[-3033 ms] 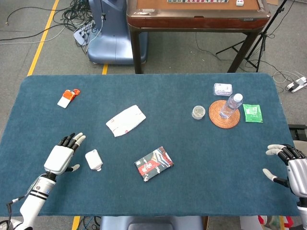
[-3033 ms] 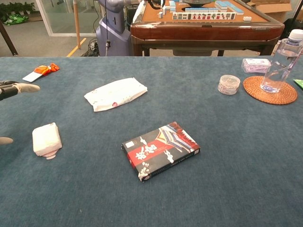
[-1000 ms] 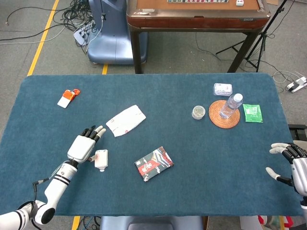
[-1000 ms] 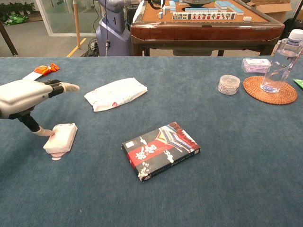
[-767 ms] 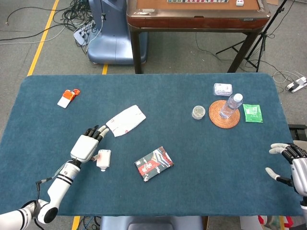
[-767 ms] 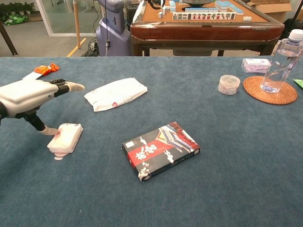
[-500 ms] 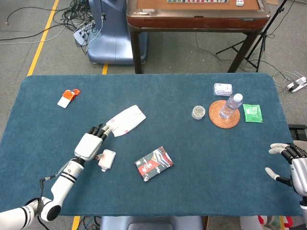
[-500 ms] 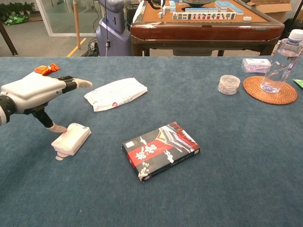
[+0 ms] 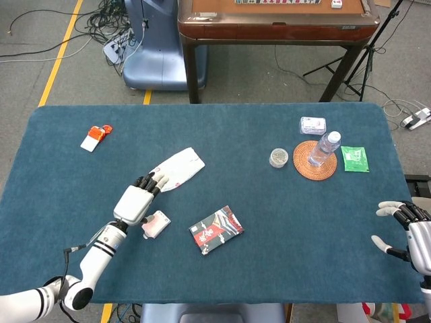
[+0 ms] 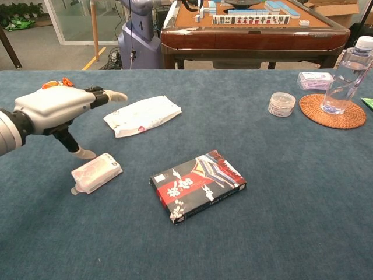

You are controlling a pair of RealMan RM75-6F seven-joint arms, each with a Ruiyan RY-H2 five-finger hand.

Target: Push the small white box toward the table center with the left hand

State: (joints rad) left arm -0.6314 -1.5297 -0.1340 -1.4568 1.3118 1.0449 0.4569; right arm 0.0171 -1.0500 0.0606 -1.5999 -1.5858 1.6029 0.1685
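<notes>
At the lower right of the head view, the right robot hand [image 9: 409,234] is cut off by the frame edge; the chest view does not show it at all. In the chest view the left robot hand [image 10: 55,111] hides most of the orange packet [image 10: 53,83] at upper left, and its arm leaves the frame's left edge. The green packet [image 10: 369,103] is clipped at the right edge. Print on the small white box [image 10: 96,172] is too small to read.
</notes>
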